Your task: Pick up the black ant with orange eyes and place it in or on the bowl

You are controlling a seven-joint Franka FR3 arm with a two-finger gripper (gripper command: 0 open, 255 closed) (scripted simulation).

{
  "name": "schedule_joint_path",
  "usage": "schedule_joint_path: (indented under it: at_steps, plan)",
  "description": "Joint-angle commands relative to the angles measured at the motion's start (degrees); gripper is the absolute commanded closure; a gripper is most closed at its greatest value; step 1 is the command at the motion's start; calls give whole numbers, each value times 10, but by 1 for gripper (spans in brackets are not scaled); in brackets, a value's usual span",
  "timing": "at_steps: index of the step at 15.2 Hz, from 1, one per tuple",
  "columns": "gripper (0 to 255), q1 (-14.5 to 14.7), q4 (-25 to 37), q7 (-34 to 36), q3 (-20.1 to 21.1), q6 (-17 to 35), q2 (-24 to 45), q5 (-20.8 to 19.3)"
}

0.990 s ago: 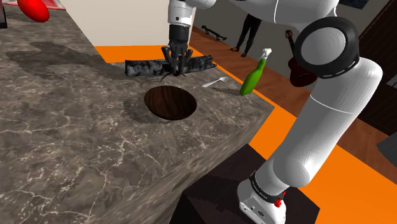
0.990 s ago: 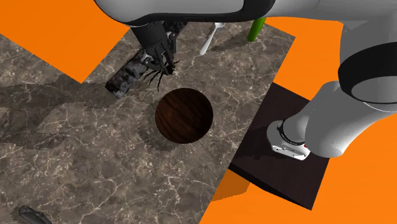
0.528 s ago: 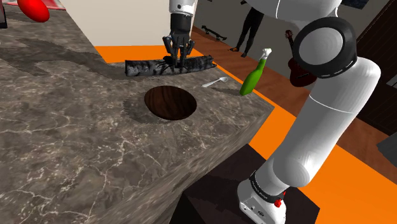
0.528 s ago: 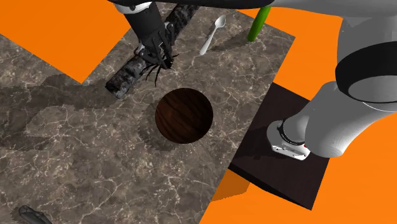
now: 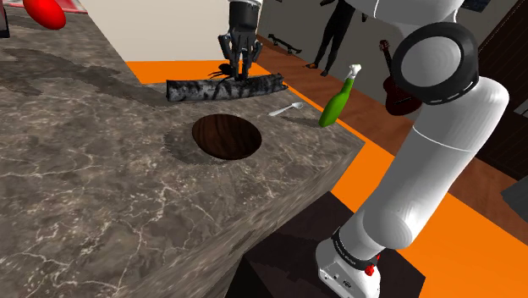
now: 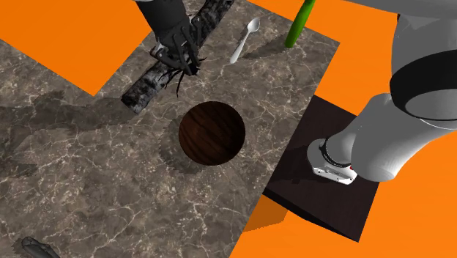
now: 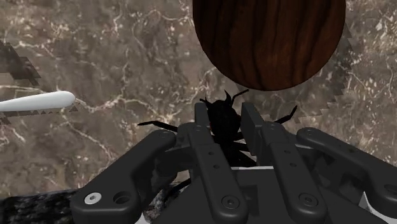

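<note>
Transport is the step in hand, as I judge it: the grasp looks made, and the carry to the bowl is not yet done. Reading the shoulder view from its left, a glossy red rounded object sits at the far ten o'clock corner of the grey veined marble countertop. Toward the middle, the round dark brown wooden bowl rests empty on the marble. At twelve o'clock from it, just beyond, lies a long dark bark-textured log. Above that log hangs the all-black two-finger gripper, pinching the black ant with thin splayed legs. The ant appears to be clear of both log and marble. In the wrist view its body is clasped between the two fingers, with the bowl beyond the fingertips. Its orange eyes I cannot make out. Farther across, a small white spoon lies at two o'clock from the bowl. A green bottle with a white cap sits at three o'clock from the spoon.

In the second exterior view the bowl lies at five o'clock from the gripper, near but apart. The next move calls for carrying the ant over the bowl's middle with the pinch kept firm, then lowering and letting go.
</note>
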Motion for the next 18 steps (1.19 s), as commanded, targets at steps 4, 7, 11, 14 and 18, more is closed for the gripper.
schedule_joint_path:
  at_steps: [4,7,11,14,18]
  plan:
    - [255,21,-110,38,18,23,-94,19]
    - [255,33,-162,62,30,30,-144,33]
    - [255,50,-221,98,50,35,-206,55]
    - [255,51,-250,93,51,58,-211,55]
    - [255,51,-286,87,52,89,-216,56]
